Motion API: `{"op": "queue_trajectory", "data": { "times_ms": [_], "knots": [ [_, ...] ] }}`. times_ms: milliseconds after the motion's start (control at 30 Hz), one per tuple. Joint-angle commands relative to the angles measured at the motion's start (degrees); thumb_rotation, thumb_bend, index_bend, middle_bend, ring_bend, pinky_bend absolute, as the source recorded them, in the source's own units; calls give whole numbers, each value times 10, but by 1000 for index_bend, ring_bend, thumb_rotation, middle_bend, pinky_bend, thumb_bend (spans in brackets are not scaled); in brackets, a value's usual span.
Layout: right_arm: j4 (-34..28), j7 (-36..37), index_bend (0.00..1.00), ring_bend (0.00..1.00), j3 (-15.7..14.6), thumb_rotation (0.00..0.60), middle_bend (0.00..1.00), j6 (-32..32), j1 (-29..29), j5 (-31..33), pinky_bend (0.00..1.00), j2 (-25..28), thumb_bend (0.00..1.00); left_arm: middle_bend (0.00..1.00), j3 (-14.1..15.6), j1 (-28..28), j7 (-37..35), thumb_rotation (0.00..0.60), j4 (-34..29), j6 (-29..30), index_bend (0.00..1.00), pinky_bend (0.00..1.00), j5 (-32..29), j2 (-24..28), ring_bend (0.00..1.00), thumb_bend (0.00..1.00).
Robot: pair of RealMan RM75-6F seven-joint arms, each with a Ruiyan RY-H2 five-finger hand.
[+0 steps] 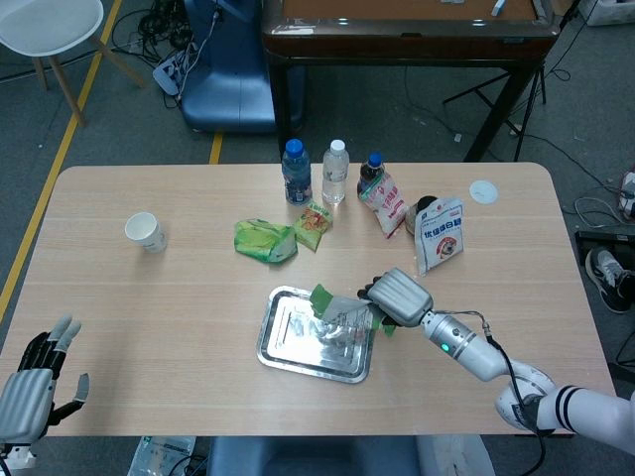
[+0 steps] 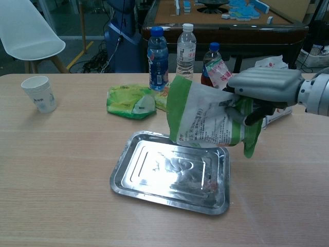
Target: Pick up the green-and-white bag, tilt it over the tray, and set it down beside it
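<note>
1. The right hand (image 2: 264,92) holds the crinkly green-and-white plastic bag (image 2: 203,118). Its fingers are wrapped around the bag's bottom end.
2. The bag is up in the air. It is tipped on its side, with its green top edge pointing down at the shiny flat metal tray (image 2: 154,182).
3. In the head view, the bag (image 1: 342,309) hangs over the right half of the tray (image 1: 283,342). It does not seem to touch the tray.
4. I think this is the tilting step. The bag has been picked up, but it has not been put down yet.
5. I cannot see anything falling out of the bag.
6. The next move should be to turn the bag back up and carry it off to the side. Then set it on the bare wooden table (image 2: 61,164) just beside the tray and let go.
7. The hand should keep a good hold, because the bag is soft and could slip.
8. The left hand (image 1: 30,387) is far away at the near left corner of the table. Its fingers are spread and hold nothing.
</note>
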Motion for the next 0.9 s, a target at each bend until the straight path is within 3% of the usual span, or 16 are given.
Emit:
{"op": "queue_trajectory", "data": {
  "times_ms": [33, 200, 467, 700, 900],
  "knots": [
    [-26, -57, 669, 553, 6, 600, 606, -32, 24, 7, 645, 20, 722, 0, 0, 0, 1, 600, 0, 0, 14, 23, 0, 0, 57, 475],
    [-36, -146, 677, 553, 5, 600, 611, -51, 38, 10, 645, 28, 722, 0, 1, -1, 4, 600, -4, -3, 14, 23, 1, 1, 57, 475],
    [-52, -196, 681, 557, 9, 600, 613, -62, 42, 46, 646, 22, 725, 0, 0, 1, 3, 600, -4, -2, 14, 23, -1, 3, 57, 475],
    [-41, -183, 681, 557, 2, 600, 613, -46, 31, 61, 645, 1, 725, 0, 0, 1, 2, 600, -2, -3, 14, 22, -1, 2, 57, 474],
    [1, -113, 681, 557, -7, 600, 613, 11, -2, 57, 646, -31, 724, 0, 1, 2, -2, 600, 2, -3, 14, 22, -2, 0, 57, 475]
  ]
}}
